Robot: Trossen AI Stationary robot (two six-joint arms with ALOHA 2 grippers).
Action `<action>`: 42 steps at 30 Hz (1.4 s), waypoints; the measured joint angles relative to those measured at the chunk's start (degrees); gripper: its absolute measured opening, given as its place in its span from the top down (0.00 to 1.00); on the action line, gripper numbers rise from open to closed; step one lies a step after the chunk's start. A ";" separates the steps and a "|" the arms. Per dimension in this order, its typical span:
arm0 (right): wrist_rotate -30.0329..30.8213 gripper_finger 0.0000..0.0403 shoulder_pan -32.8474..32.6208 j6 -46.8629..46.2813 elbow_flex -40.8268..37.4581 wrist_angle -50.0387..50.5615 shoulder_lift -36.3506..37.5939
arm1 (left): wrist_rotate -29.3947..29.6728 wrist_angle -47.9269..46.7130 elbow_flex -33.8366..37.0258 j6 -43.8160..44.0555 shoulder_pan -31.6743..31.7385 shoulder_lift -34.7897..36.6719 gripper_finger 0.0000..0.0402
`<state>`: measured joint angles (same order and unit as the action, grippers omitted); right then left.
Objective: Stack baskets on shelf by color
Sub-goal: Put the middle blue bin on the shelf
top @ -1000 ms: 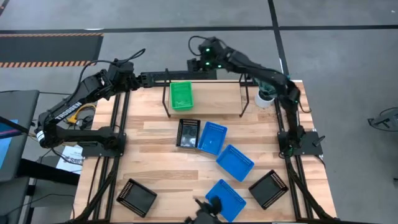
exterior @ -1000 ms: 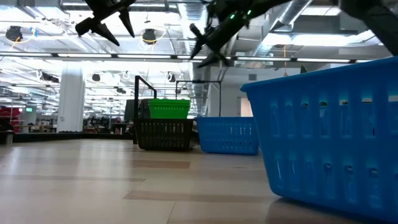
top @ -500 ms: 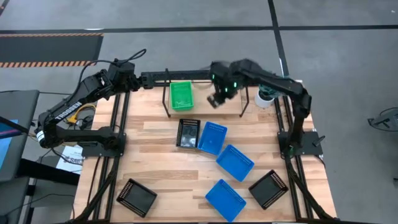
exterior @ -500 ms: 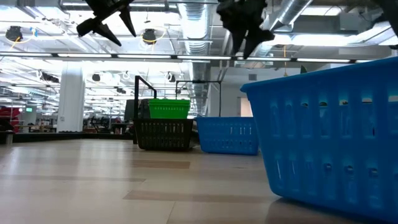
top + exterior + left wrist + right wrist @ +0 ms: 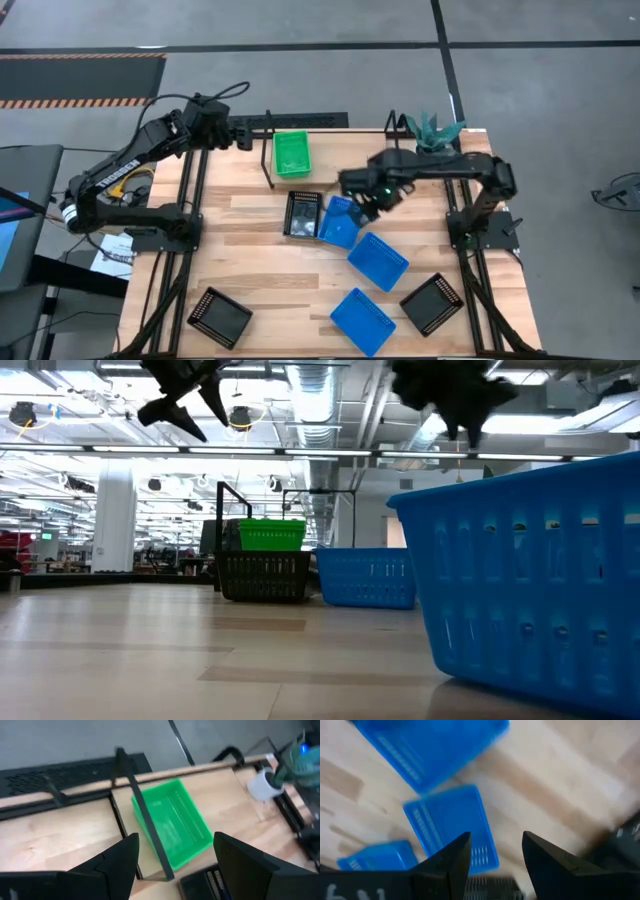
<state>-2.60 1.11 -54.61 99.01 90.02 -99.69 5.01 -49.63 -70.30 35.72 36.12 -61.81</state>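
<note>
i see grey concrete floor (image 5: 300, 25) across the top of the high view, hazard striping (image 5: 80, 102) upper left. low view: ceiling ducts (image 5: 320, 400), white pillar (image 5: 115, 520) at left.

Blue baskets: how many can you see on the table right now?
3. One sits mid-table beside a black basket, under the right gripper; one lies nearer the front; one at the front edge. None looks hidden.
</note>
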 joint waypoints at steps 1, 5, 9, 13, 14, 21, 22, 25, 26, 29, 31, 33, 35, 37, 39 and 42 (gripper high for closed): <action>-0.79 0.50 -0.58 -0.94 -2.30 0.03 1.37 | -0.70 0.06 0.00 -0.54 -0.02 -0.51 0.39; -1.93 0.50 -2.55 -7.83 -12.36 -0.37 8.94 | -1.72 0.63 0.00 -3.07 -0.02 -2.27 0.39; -4.25 0.52 -4.31 -13.02 -23.90 -5.63 18.02 | -1.81 0.67 0.00 -3.98 -0.02 -3.54 0.39; -4.46 0.56 -6.74 -9.31 -34.00 -19.16 26.71 | -1.59 0.79 0.00 -3.62 -0.02 -4.37 0.39; -3.76 0.57 -7.42 -6.80 -36.08 -23.02 28.38 | -1.58 0.91 0.00 -3.28 -0.02 -4.53 0.39; 2.88 0.61 -8.46 3.97 -42.95 -30.76 32.97 | -1.59 0.93 0.00 -1.57 -0.19 -4.67 0.39; 3.03 0.61 -8.42 5.18 -42.99 -29.93 32.89 | -1.58 0.95 0.00 -1.57 -0.23 -4.67 0.39; 3.00 0.61 -8.49 7.63 -43.00 -28.61 31.96 | -1.54 0.76 0.00 -0.82 -0.84 -4.67 0.39; 2.98 0.61 -8.51 8.87 -43.06 -28.54 31.70 | -1.39 0.62 0.00 -0.47 -1.16 -4.67 0.39; 2.97 0.61 -8.40 11.89 -42.88 -29.03 30.82 | -1.04 0.60 0.00 0.73 -2.54 -4.67 0.39; 2.96 0.62 -8.38 12.43 -43.04 -28.74 30.28 | -0.68 0.57 0.00 1.45 -3.62 -4.67 0.39; 2.92 0.62 -8.40 13.10 -43.00 -28.94 30.01 | -0.07 0.60 0.00 2.44 -4.80 -4.65 0.39; 2.94 0.62 -8.40 14.43 -43.00 -28.62 29.95 | 0.32 0.60 0.00 3.07 -6.10 -4.66 0.39; 2.92 0.61 -8.13 16.08 -43.00 -28.69 29.98 | 0.83 0.65 0.00 3.50 -7.24 -4.65 0.39; 2.93 0.60 -7.58 16.94 -43.00 -27.74 30.06 | 1.41 0.66 0.00 4.38 -8.60 -4.67 0.39; 2.94 0.57 -6.80 18.13 -43.00 -26.08 30.40 | 2.68 0.68 0.00 5.56 -10.64 -4.67 0.39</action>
<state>0.34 -5.69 -36.48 56.01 63.94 -69.30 7.69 -48.95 -70.30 41.28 25.48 -66.48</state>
